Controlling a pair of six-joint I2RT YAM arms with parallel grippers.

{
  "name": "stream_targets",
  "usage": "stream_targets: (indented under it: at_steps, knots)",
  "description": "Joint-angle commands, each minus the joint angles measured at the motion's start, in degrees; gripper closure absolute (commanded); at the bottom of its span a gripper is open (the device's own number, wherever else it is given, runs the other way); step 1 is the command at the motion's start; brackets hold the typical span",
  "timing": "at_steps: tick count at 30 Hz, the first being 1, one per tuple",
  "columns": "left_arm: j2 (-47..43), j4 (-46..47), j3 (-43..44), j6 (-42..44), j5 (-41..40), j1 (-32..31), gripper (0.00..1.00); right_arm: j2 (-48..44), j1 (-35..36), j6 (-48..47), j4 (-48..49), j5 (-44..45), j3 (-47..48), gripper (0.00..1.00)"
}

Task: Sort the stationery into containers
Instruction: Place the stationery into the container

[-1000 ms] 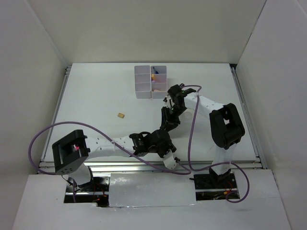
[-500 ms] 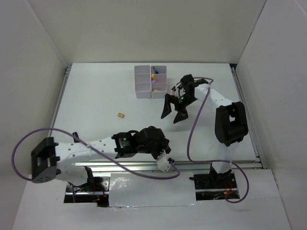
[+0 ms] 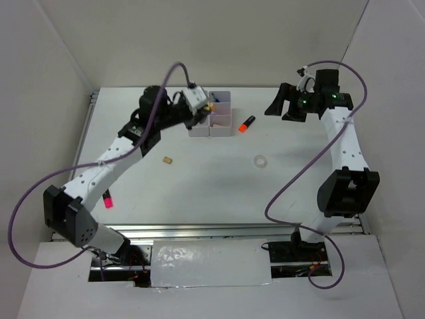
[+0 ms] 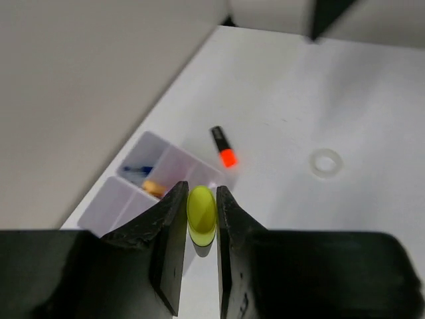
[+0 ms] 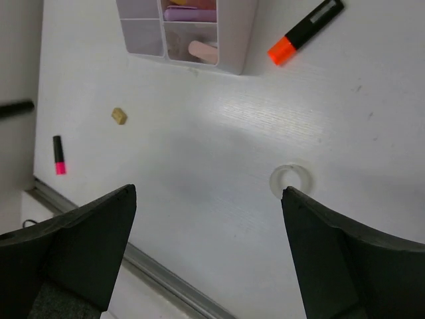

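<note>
Just swung to upper left: yellow highlighter (image 4: 201, 209) gripped in left hand (image 4: 200, 198) over white plastic bins (image 3: 220, 131); right hand (image 3: 284, 110) now wide open, empty. Drop likely next.

left tool (image 4: 200, 194): clamped on yellow highlighter (image 4: 201, 212) | above bins (image 4: 116, 199) | orange highlighter (image 4: 224, 147), tape ring (image 4: 326, 163) on table (image 4: 345, 93)

The white counter (image 3: 199, 189) carries the bins (image 3: 198, 127) (near its far edge), an orange highlighter (image 3: 246, 123) just beside them, a tape ring (image 3: 260, 161), a tan eraser (image 3: 168, 159) and a pink marker (image 3: 107, 200).
</note>
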Motion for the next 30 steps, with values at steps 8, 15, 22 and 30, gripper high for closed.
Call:
stream_targets:
  at_steps: [8, 15, 22, 30]
  knots:
    - [24.88, 33.32, 15.7, -26.79, 6.35, 17.14, 1.0, -12.74, -0.74, -10.09, 13.44, 3.88, -16.03, 0.05]
    - [37.3, 39.83, 26.51, -30.49, 6.79, 19.53, 1.0, -13.37, -0.03, -12.73, 14.67, 5.38, -18.06, 0.07]
    - [42.05, 38.61, 28.28, -27.34, 6.44, 19.09, 1.0, -11.96, 0.06, -14.4, 13.97, 6.17, -17.97, 0.08]
    - [44.16, 36.67, 27.58, -24.87, 5.04, 19.35, 1.0, -11.0, 3.04, -16.94, 16.69, 11.96, -18.24, 0.08]
